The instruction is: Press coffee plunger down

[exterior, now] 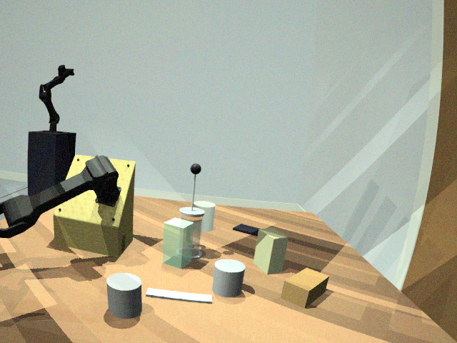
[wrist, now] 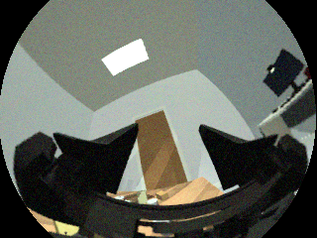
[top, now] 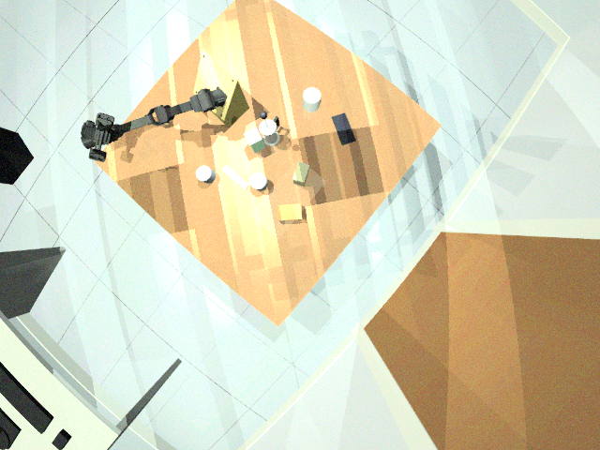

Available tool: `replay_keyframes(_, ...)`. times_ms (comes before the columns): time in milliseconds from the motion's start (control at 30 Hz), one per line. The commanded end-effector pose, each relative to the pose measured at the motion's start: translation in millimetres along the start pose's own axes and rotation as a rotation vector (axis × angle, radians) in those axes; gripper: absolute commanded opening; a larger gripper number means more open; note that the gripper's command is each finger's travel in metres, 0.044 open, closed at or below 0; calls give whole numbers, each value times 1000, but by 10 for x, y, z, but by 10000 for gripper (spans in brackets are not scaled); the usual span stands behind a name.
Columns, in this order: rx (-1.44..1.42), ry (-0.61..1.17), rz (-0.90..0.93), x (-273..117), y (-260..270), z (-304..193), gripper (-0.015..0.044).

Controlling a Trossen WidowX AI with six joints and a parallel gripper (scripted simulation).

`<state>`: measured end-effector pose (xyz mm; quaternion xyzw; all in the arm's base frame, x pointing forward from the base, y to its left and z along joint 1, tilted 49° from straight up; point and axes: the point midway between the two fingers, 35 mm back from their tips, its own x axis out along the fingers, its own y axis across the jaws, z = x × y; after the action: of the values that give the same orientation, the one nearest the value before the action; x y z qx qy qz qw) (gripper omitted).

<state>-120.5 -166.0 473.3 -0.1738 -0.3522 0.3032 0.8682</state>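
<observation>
The coffee press stands upright, a clear glass body with a pale lid. Its plunger is up: a thin rod rises well above the lid to a round black knob. My gripper is open, with nothing between the fingers. It is far left of the press in the top view, beyond the arm's mount, and out of frame in the exterior view. I cannot make out the press in the wrist view.
A mint box stands close beside the press. The yellow sloped mount carries the arm. A white cylinder is behind the press; two grey cylinders, a white bar and several blocks surround it.
</observation>
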Motion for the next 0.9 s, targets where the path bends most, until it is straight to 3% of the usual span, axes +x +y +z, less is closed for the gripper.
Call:
replay_keyframes(0, 5, 7, 3, 31, -2, -8, 426)
replay_keyframes(200, 110, 175, 63, 755, 0, -236, 440)
replay_keyframes(433, 146, 245, 102, 1058, 71, -358, 440)
replay_keyframes(633, 246, 485, 164, 1890, 358, -825, 440)
replay_keyframes(867, 293, 765, 226, 2593, 955, -1475, 440)
